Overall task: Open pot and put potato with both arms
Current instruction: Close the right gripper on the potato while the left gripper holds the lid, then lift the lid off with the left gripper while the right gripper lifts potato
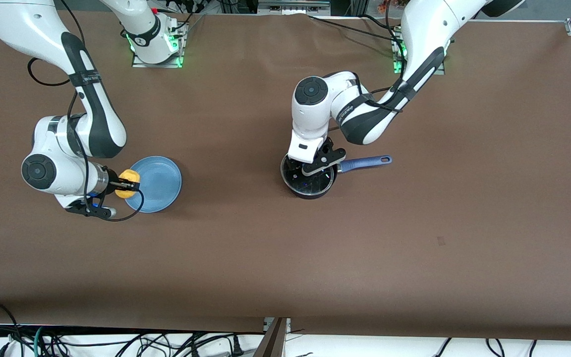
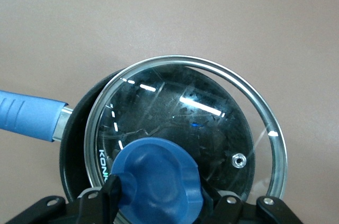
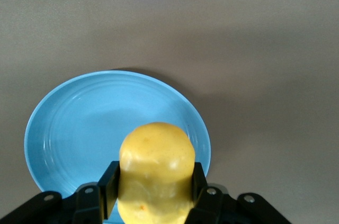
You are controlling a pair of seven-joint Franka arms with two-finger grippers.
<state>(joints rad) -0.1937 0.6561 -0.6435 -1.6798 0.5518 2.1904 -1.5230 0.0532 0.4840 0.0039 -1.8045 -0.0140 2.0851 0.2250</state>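
Our left gripper (image 2: pixel 159 200) pinches the lid (image 2: pixel 185 139) by its knob, shifted askew over the pot (image 1: pixel 309 178). Well apart from the pot, our right gripper (image 3: pixel 153 189) clamps the potato (image 3: pixel 156 173) above the plate (image 3: pixel 79 128). The glass lid could slip, we judge, since only its knob is held.

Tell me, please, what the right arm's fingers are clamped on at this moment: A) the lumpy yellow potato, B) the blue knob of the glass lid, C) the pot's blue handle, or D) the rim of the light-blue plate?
A: the right gripper pinches the lumpy yellow potato over the round light-blue plate.

A light-blue plate (image 1: pixel 159 184) rests on the brown table (image 1: pixel 285 258).
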